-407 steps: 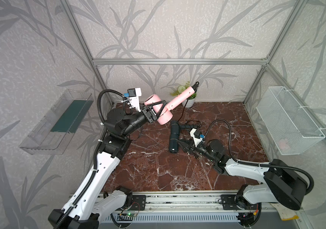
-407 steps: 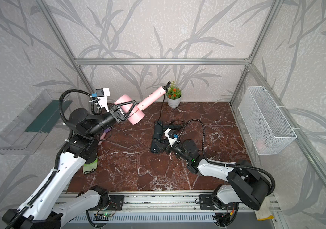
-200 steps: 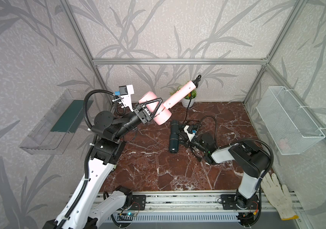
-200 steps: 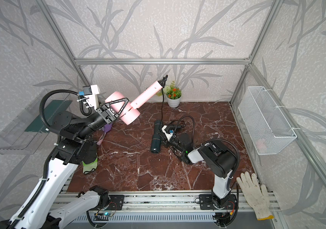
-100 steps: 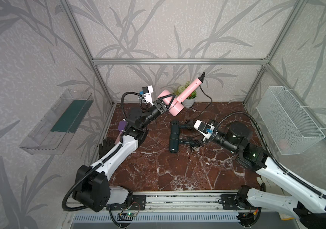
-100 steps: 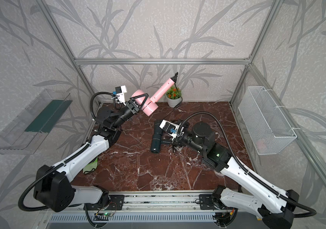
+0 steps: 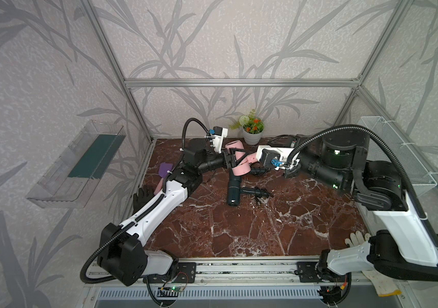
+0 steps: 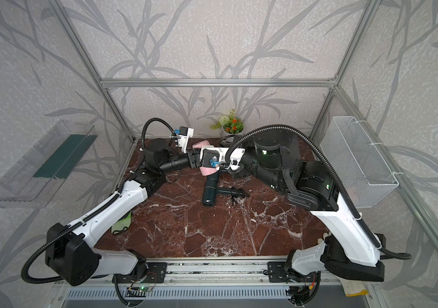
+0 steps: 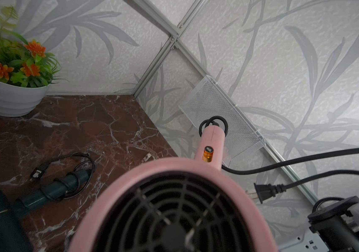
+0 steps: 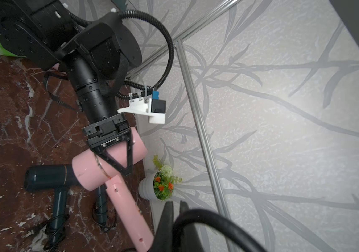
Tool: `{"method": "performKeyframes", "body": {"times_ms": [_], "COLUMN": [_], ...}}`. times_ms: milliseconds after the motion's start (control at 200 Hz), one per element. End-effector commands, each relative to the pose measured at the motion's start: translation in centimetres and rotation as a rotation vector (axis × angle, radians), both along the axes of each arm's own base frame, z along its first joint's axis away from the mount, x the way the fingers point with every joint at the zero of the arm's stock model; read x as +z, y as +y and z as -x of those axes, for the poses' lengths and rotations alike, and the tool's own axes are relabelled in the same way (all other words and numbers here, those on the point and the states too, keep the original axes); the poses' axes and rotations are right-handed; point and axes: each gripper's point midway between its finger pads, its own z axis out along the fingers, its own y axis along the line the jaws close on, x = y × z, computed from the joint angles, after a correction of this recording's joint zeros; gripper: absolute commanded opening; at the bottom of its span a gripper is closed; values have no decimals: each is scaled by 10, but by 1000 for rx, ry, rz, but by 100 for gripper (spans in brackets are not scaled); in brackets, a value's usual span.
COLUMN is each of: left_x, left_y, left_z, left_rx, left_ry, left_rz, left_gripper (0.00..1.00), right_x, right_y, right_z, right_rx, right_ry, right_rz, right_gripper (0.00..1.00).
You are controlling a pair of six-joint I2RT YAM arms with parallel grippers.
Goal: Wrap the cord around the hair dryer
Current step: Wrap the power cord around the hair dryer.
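Observation:
My left gripper (image 10: 117, 160) is shut across the barrel of the pink hair dryer (image 10: 84, 172) and holds it above the table's back middle (image 7: 240, 169). The dryer's rear grille fills the left wrist view (image 9: 174, 218), hiding my left fingers there. Its handle (image 9: 212, 141) points away, with the black cord (image 9: 305, 158) looped at the handle's end and running off to the side. The plug (image 9: 266, 192) hangs free in the air. My right gripper (image 10: 175, 204) is shut on the cord (image 10: 209, 217), just beside the handle (image 10: 128, 209).
A dark teal hair dryer (image 7: 232, 189) with its cord wound on the handle lies mid-table; a second dark handle (image 10: 101, 203) lies beside it. A potted plant (image 7: 252, 130) stands at the back. A wire basket (image 7: 396, 149) hangs on the right wall, a clear shelf (image 7: 79, 162) on the left.
The pink dryer has come down from high at the back, its handle swinging from upward to sideways. My right gripper has risen from near the table to beside the handle.

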Motion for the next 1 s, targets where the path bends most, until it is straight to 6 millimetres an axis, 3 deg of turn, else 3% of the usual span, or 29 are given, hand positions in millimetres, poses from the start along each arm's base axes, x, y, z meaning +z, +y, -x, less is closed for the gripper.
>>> {"method": "performKeyframes", "body": {"times_ms": [0,175,335,435,600,810,995], "left_x": [-5,4,18,35,62,92,113], "left_y": [-7,-7,12,24,36,43,40], "left_z": [27,75,115,141,177,192,172], "left_rx": [-149,-316,-374,-418,-470,-446,-332], "left_ry": [-40,-91,-159,-213,-320,-422,-470], "left_rz": [-93,-72,-93,-64,4,105,234], "left_gripper": [0,0,0,0,0,0,0], "right_x": [-22,-23,-39,-54,-73,-103,-122], "right_y": [-7,-3,-37,-47,-41,-38,-26], "right_z": [6,-10,-45,-59,-69,-78,-75], "right_rx": [19,21,-73,-81,13,116,203], "right_ry": [-32,-20,44,89,190,376,497], "right_rz": [216,221,241,241,101,-148,-360], "right_gripper": [0,0,0,0,0,0,0]}}
